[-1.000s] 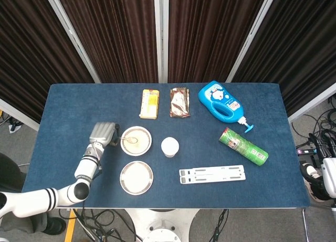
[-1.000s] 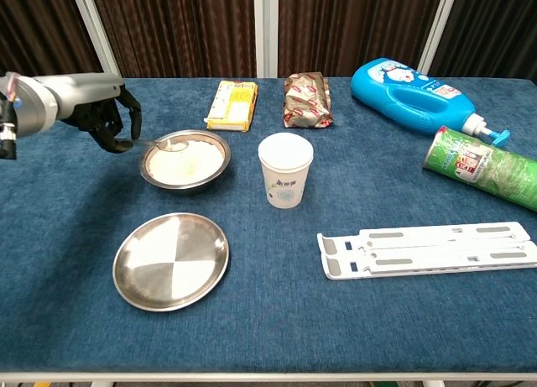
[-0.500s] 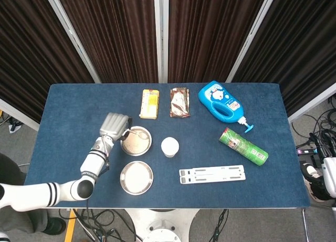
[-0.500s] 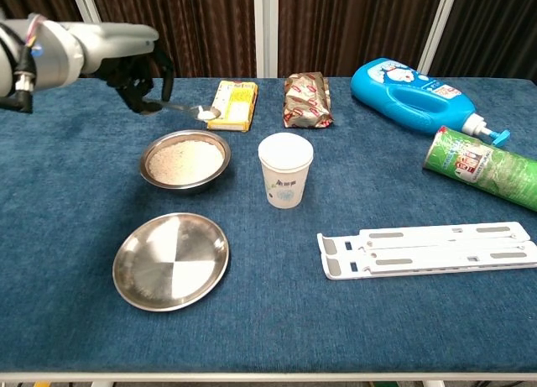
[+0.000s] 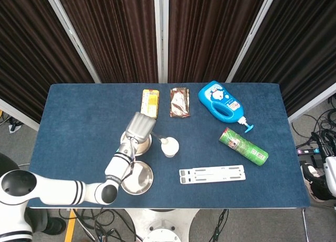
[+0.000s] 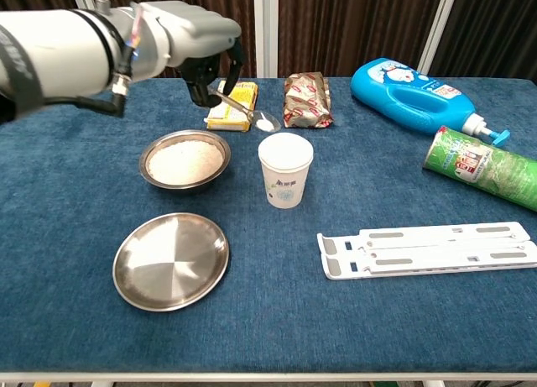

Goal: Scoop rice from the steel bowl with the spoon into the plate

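My left hand (image 6: 205,55) is raised above the table behind the steel bowl (image 6: 144,170) and grips the spoon (image 6: 243,110) by its handle. The spoon's tip carries a small heap of rice and hangs just behind the white paper cup (image 6: 285,169), to the right of the bowl. The bowl is filled with rice. In front of it lies the flat steel plate (image 6: 171,259), with nothing on it. In the head view my left hand (image 5: 139,127) covers part of the bowl (image 5: 149,143), and the plate (image 5: 137,177) lies below it. My right hand shows at the right edge of the head view.
A yellow box (image 6: 232,104) and a brown packet (image 6: 307,100) lie at the back. A blue bottle (image 6: 415,93) and a green can (image 6: 482,175) lie at the right. A white folded rack (image 6: 428,248) lies in front of them.
My left hand lifted the spoon out of the bowl with rice on it, rose, and swung to the right; the spoon tip now hangs near the cup.
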Available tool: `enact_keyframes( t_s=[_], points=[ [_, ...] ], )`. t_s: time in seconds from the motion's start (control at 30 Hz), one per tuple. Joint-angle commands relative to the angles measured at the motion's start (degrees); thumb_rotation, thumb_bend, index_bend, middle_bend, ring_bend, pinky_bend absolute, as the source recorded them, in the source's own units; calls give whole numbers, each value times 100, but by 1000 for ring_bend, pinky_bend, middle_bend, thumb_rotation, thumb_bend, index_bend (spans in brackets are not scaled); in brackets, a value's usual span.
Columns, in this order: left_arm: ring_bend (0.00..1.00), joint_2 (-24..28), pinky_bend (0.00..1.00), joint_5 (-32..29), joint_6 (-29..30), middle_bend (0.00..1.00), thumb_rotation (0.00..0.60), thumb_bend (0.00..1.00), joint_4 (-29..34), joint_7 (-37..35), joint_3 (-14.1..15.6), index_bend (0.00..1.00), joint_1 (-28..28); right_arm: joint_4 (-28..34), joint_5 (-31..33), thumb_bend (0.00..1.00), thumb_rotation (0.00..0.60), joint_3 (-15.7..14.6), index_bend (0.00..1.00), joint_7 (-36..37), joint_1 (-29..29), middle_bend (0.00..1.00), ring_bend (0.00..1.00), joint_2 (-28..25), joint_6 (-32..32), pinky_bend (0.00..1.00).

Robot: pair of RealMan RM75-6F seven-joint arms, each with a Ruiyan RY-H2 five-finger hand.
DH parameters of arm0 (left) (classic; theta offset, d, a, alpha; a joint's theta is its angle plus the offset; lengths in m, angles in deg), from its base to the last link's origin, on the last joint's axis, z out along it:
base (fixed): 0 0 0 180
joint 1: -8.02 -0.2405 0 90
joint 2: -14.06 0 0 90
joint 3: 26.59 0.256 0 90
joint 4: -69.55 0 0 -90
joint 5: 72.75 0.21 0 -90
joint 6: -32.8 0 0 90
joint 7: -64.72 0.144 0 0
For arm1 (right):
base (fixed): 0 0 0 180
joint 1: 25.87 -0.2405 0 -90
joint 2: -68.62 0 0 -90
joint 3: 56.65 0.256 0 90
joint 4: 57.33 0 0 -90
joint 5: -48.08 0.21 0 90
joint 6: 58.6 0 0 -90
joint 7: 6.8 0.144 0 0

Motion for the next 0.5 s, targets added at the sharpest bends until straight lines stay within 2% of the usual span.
enact_keyframes(
  t_s=[0.03, 0.3, 0.5],
  points=[
    [899, -375, 1000, -58, 329, 957, 600, 537, -254, 403, 117, 634, 241, -7, 9, 244, 600, -6, 0, 5, 10, 178, 0, -1, -2, 0],
    [900, -777, 1000, 291, 857, 956, 600, 537, -452, 1045, 366, 635, 393, -32, 51, 243, 600, -23, 0, 48, 68, 178, 0, -1, -37, 0],
    [901, -1048, 1000, 949, 1278, 956, 600, 539, -664, 1609, 756, 634, 445, -56, 54, 244, 600, -26, 0, 79, 84, 178, 0, 9, -48, 0]
  ],
)
